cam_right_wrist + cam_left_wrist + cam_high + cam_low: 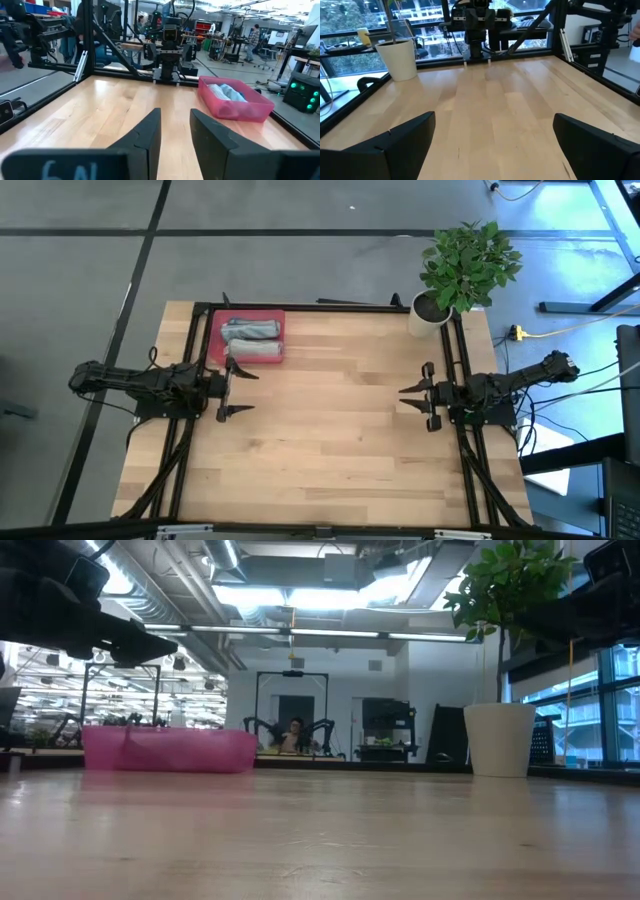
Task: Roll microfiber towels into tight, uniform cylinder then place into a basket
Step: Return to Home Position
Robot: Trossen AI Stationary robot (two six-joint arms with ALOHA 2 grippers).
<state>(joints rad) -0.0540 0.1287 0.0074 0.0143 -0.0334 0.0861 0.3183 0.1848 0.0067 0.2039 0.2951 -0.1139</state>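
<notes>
**Status:** task judged done or all but done.

**1. Surface [330,450].** Bare wood from the near edge to mid-depth. No cloth lies loose on it in any view, so nothing appears left to fold or roll.

**2. Basket [250,313].** Stands flat at the far left corner of the surface.
- Contents: both microfiber towels [250,331], each a short roll.
- The rolls lie side by side and parallel, inside the rim.
- From above they look alike in thickness. How tightly they are wound cannot be judged.
- The right wrist view shows pale blue cloth rising above the basket's wall. The grey roll cannot be told apart there.

**3. Plant pot [428,315].** Far right corner, well apart from the basket. It plays no part in the task.

**Remaining, by judgement:** only parking the arms.

**4. Left claw [247,391].** Left side of the surface at mid-depth, just nearer than the basket's near edge.
- Fingers are spread wide.
- Its wrist view shows only bare wood between them.
- It holds nothing, and no contact with the basket can be seen.

**5. Right claw [405,398].** Right side at mid-depth, facing the left one and well apart from the basket.
- Fingers are nearly together, with a narrow gap between them.
- It grips nothing.

Neither claw shows at surface level in the low view, so both are judged to hang clear of the wood.
</notes>
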